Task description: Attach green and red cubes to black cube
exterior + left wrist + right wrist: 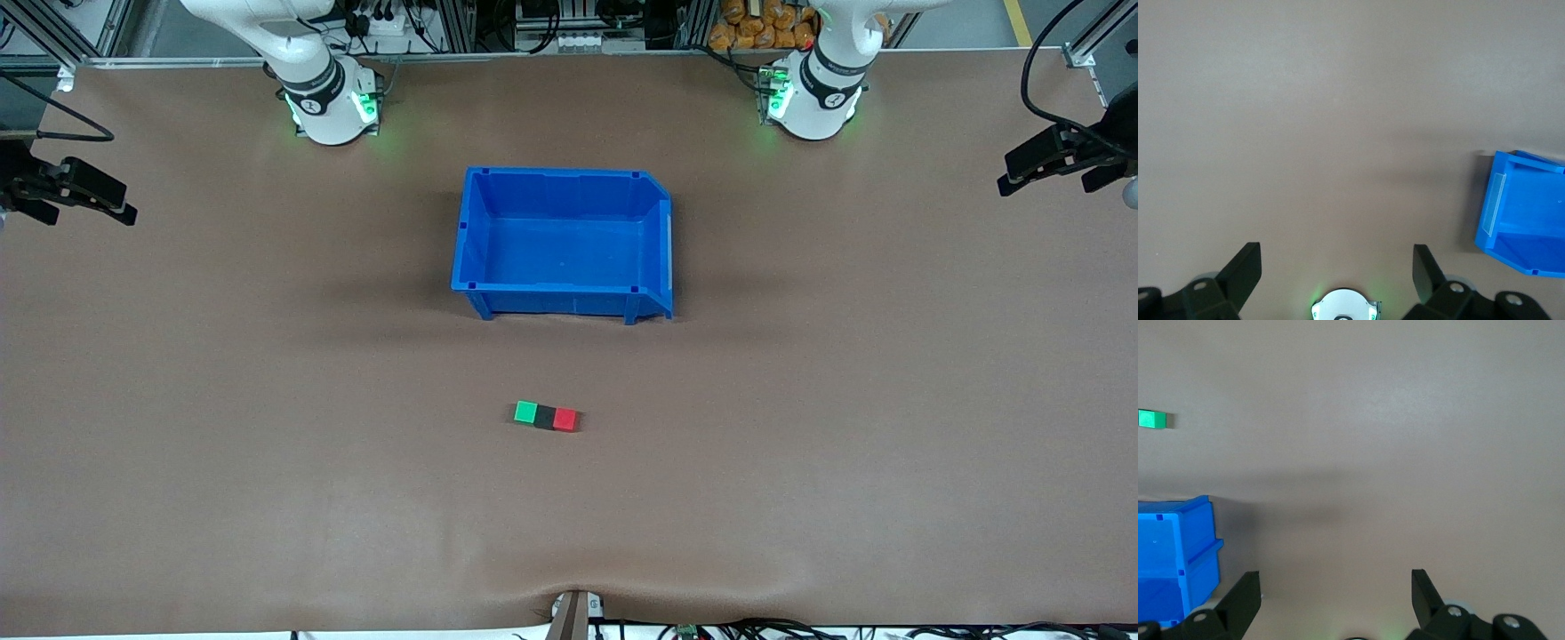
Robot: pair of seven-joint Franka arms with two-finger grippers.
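Green, black, red: your three cubes already sit in one tight row, and both arms wait at the table's ends.

You have the green cube (525,412) touching the black cube (544,416), and the red cube (564,419) touching its opposite face, all on the brown table (267,444), nearer the front camera than the blue bin (563,303) (which holds nothing). Your left gripper (1049,164) hangs over the left arm's end, fingers spread wide, gripping nothing; your right gripper (84,191) mirrors it over the right arm's end, equally wide and empty. To my eye the joining looks done, so your next move calls only for checking the row holds.
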